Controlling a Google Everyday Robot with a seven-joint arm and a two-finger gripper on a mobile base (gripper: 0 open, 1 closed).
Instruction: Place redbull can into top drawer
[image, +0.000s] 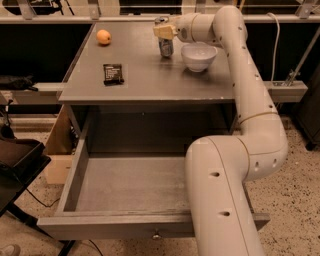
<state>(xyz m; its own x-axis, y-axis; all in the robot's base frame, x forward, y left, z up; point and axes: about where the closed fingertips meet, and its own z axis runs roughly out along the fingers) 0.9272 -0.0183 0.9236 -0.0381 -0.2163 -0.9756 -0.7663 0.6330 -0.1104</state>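
Observation:
The redbull can (165, 47) stands upright on the grey tabletop (150, 80) near the middle of its depth, just left of the white bowl. My gripper (164, 31) is at the can's upper part, reached in from the right, with the can's silver top showing behind it. The top drawer (130, 185) is pulled out wide below the tabletop, its flat grey bottom bare, its small metal knob (156, 235) on the front. My arm's lower links cover the drawer's right side.
A white bowl (199, 56) sits right of the can. An orange (103, 37) lies at the back left and a dark snack packet (113, 73) at the left middle. A cardboard box (56, 150) and a black object (17, 157) stand left of the cabinet.

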